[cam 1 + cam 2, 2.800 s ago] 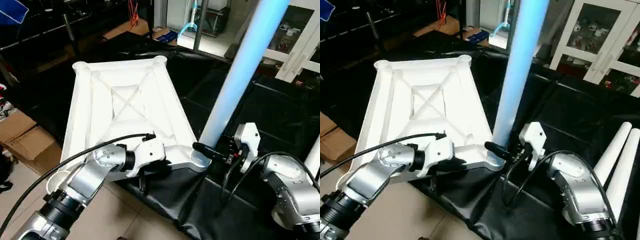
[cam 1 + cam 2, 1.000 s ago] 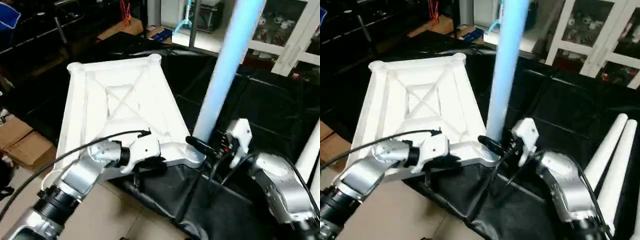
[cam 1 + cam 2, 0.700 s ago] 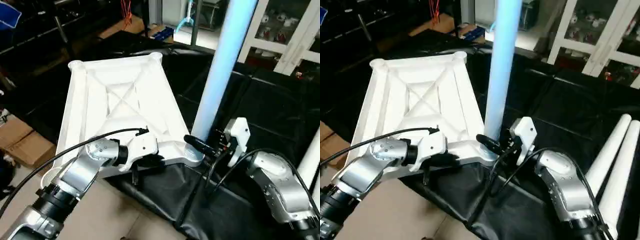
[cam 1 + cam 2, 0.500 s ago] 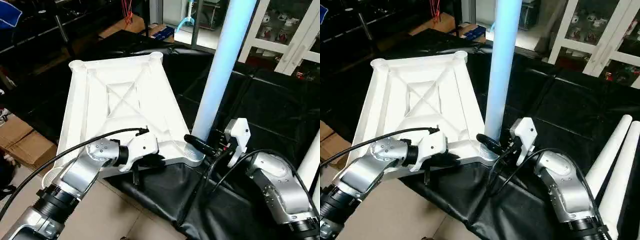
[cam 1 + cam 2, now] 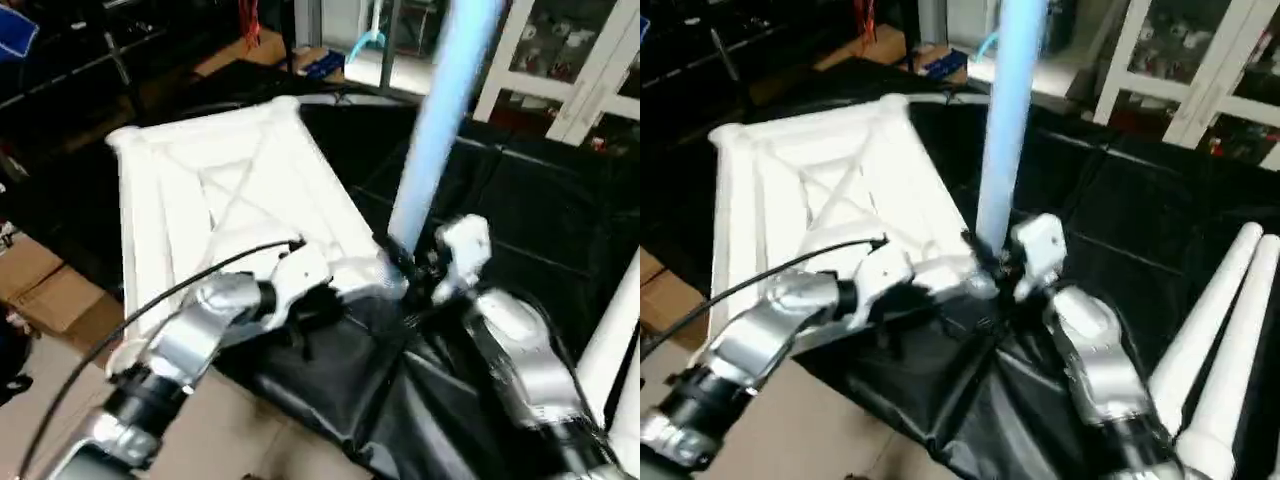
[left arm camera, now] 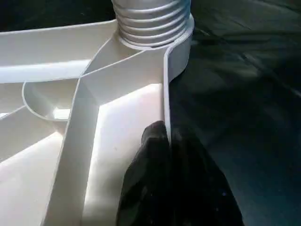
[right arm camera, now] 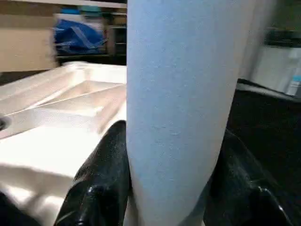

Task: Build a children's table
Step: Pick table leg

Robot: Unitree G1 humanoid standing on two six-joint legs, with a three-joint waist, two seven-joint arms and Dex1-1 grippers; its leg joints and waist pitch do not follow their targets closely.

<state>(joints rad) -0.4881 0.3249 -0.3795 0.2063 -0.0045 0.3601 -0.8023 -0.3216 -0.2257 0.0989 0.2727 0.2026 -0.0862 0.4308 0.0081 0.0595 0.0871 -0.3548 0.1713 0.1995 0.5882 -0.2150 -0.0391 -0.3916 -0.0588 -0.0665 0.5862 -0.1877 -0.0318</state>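
One tabletop (image 5: 215,190), underside up, X ribs showing, upper left of frame on black sheet (image 5: 520,200). One leg (image 5: 435,130) upright in near-right corner socket (image 6: 150,21), centre frame. Right gripper (image 7: 164,188) clamped on that leg, one finger each side. Left gripper (image 6: 167,141) pinched together on tabletop rim beside socket. Two spare legs (image 5: 1225,330) lying side by side, lower right.

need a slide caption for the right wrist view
Right claw gripping the pale tapered plastic tube leg, its black fingers on either side, beside the white ribbed plastic tabletop.
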